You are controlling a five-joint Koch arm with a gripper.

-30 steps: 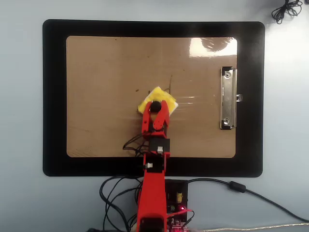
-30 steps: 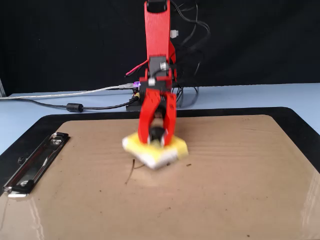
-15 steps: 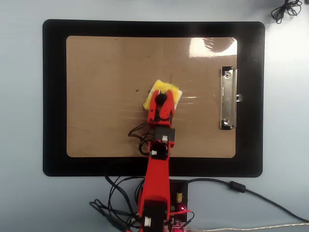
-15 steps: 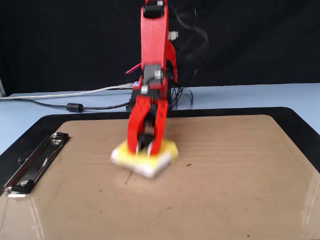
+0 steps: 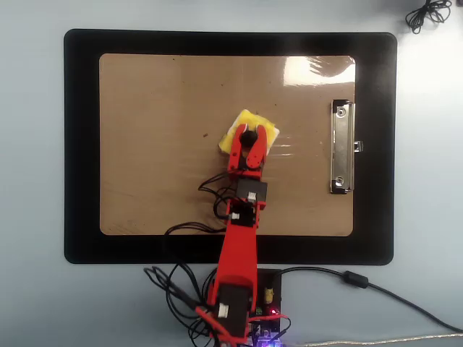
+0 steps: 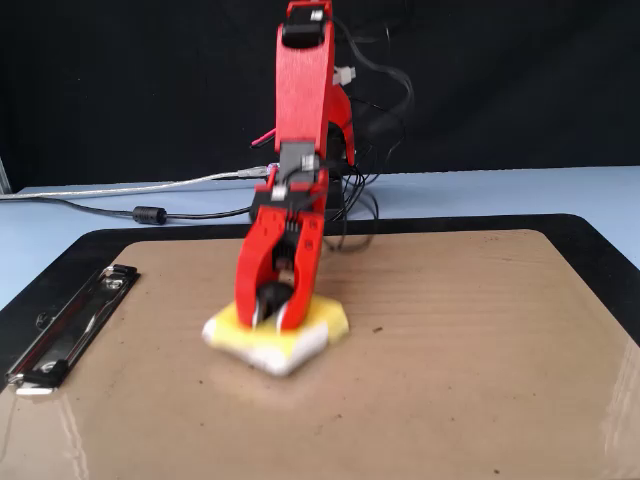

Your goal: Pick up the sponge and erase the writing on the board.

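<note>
Pale blue-grey bench (image 5: pixel 36 303), overhead view, contents listed left to right.

Black mat (image 5: pixel 81 144), rounded corners, lying flat on the bench and framing the board on all sides.

Board (image 5: pixel 159 108), tan-brown and glossy, lying on the mat. Glare patch near its upper right corner. A few tiny dark specks on its surface; no legible writing can be made out in either view.

Sponge (image 5: pixel 264 129), small, yellow with white edging, resting on the board just right of its middle, turned cornerwise. In the fixed view the sponge (image 6: pixel 300 335) sits flat on the board (image 6: pixel 480 340).

Red arm (image 5: pixel 237 246), reaching up from its base at the lower edge, with black wires trailing on either side of it.

End effector (image 5: pixel 248 137), tip down on the sponge's centre. In the fixed view the end effector (image 6: pixel 270 303) shows two red jaws closed around a dark round knob on top of the sponge.

Silver clip (image 5: pixel 342 148), on the board's right short side, well apart from the sponge.

Black cable (image 5: pixel 362 280), running right from the arm's base.

Coiled black wire (image 5: pixel 427 13), top right corner, off the mat.
</note>
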